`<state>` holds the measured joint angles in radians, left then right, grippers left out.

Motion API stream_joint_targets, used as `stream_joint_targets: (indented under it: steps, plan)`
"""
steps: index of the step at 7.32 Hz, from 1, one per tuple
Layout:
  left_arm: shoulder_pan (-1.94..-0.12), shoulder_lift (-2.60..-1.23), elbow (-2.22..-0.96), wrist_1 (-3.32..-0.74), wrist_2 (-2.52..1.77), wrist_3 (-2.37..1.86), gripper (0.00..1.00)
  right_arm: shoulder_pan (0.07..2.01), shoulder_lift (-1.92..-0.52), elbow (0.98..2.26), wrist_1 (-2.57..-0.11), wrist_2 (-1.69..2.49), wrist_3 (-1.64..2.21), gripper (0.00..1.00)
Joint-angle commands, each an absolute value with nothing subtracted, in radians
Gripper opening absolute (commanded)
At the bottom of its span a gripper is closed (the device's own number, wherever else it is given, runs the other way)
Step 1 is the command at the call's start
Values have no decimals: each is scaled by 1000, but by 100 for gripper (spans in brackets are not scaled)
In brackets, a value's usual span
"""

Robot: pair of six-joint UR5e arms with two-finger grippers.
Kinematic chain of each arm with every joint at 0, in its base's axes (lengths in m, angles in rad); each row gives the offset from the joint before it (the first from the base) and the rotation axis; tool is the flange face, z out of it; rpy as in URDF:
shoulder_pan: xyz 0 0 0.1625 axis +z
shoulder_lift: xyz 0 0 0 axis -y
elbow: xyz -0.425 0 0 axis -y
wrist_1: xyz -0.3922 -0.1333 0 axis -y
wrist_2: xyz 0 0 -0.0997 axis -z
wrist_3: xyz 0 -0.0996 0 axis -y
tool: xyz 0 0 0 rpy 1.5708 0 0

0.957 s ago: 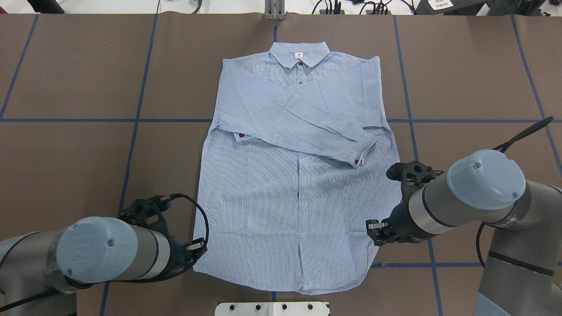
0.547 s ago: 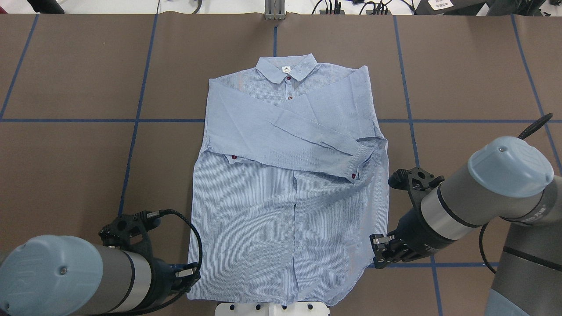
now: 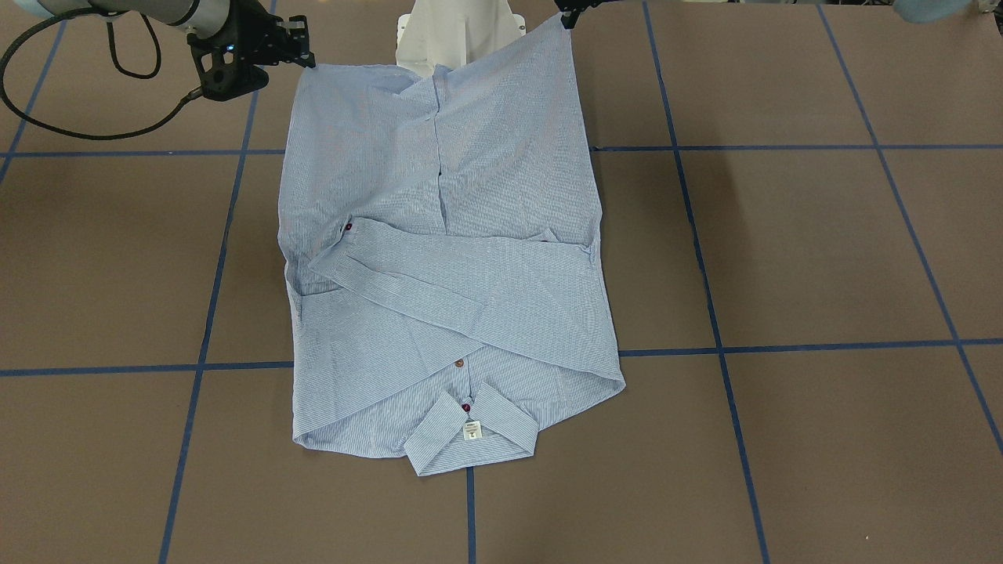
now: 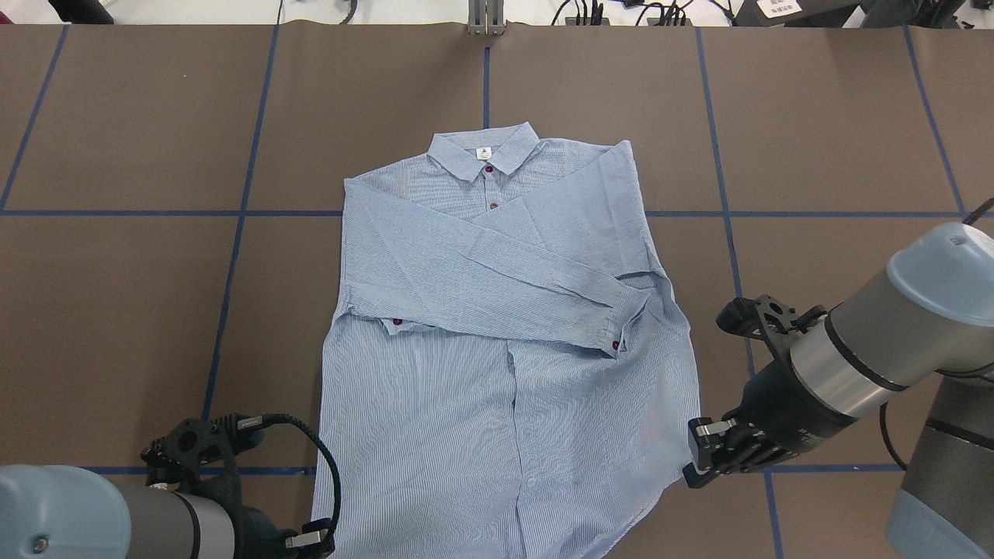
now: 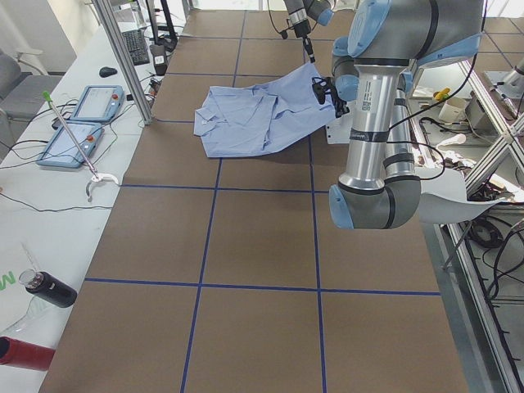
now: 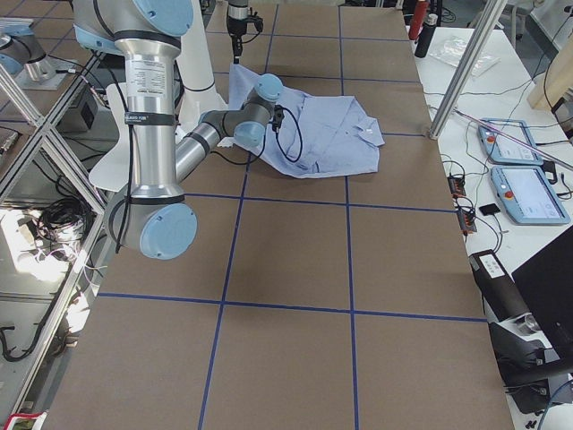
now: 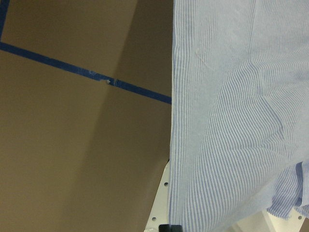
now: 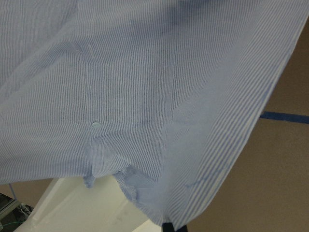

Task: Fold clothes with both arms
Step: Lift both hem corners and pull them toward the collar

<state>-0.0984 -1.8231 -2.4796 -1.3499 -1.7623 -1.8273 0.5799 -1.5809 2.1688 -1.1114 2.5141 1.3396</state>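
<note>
The light-blue striped shirt (image 4: 497,310) lies face up, collar (image 4: 485,151) at the far end, both sleeves crossed over its chest. Its hem end is lifted off the table toward the robot base. My left gripper (image 4: 311,541) is shut on the hem's left corner at the bottom edge of the overhead view. My right gripper (image 4: 696,458) is shut on the hem's right corner. In the front-facing view the shirt (image 3: 447,298) stretches from the right gripper (image 3: 307,53) and left gripper (image 3: 566,14) down to the collar. Both wrist views show striped cloth (image 7: 231,121) (image 8: 145,96) hanging from the fingers.
The white pedestal base (image 3: 458,35) sits under the lifted hem. Blue tape lines (image 4: 233,264) grid the brown table. A side table with teach pendants (image 5: 90,102) and bottles (image 5: 45,291) runs along the far edge, behind a metal post (image 5: 123,61).
Both grippers have drawn back toward the robot base, dragging the shirt with them. The collar has slid nearer, and the hem now hangs raised over the base.
</note>
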Motion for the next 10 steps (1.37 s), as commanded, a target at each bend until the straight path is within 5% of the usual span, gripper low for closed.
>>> stream_joint_targets:
  steps: [1,10]
  plan:
    - [-153,-1819,-2424,-1341,-1763,-1771,0,655,-1606,2030,-933,2566,1339,0]
    - [-218,-1821,-2313,-1350,-1801,-1726,0,667,-1601,1971,-922,2542,1354,0]
